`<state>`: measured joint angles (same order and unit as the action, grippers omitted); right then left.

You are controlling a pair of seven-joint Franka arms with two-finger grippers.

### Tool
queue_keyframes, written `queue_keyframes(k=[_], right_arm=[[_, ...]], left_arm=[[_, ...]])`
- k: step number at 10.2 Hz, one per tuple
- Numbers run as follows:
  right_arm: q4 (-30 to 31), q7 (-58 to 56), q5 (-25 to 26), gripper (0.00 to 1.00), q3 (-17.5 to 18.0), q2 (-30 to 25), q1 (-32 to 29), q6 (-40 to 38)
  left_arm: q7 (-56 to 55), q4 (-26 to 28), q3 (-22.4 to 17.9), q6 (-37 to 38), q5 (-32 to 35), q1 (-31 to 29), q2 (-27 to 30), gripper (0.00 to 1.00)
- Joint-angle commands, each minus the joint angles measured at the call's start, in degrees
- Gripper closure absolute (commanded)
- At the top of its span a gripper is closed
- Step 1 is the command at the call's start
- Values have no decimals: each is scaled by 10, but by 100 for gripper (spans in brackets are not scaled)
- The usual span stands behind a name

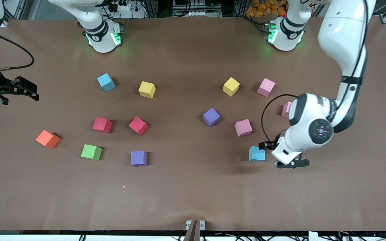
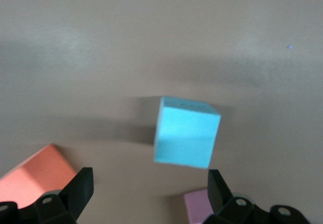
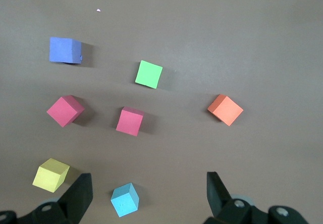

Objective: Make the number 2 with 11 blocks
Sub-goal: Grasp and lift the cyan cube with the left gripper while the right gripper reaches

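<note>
Front camera: high, facing both robots, whole bench (image 1: 193,201). Left wrist camera: close above light blue cube (image 2: 186,132), shared with front. Right wrist camera: higher.

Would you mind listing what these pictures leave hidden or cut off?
- Front view: a pink block is mostly hidden by the left arm's wrist.
- Front view: the left gripper partly covers the edge of a blue block.
- Left wrist view: an orange block and a pink block are cut off by the frame and the open fingers.
</note>
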<state>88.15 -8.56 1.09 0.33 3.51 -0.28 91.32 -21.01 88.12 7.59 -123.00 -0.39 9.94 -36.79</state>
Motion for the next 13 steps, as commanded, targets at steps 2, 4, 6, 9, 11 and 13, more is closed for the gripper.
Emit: queue_keyframes(k=[2, 4, 6, 9, 11, 13], right_arm=[[5, -2, 2, 0, 2, -4, -2, 1], [4, -3, 1, 0, 2, -4, -2, -3], [4, -6, 0, 0, 2, -4, -3, -3], [5, -6, 0, 0, 2, 0, -3, 2], [5, -6, 0, 0, 2, 0, -3, -3], [7, -9, -1, 0, 5, 13, 5, 3]], left_arm=[[-11, -17, -3, -65, -8, 12, -40, 0], [-12, -18, -4, -110, -6, 25, -62, 0], [-29, -17, -6, -136, -5, 37, -78, 0], [-29, -16, -6, -137, 38, 37, -93, 0], [-26, -16, -6, -137, 51, 36, -98, 0], [-28, -15, -6, -137, 50, 36, -98, 32]])
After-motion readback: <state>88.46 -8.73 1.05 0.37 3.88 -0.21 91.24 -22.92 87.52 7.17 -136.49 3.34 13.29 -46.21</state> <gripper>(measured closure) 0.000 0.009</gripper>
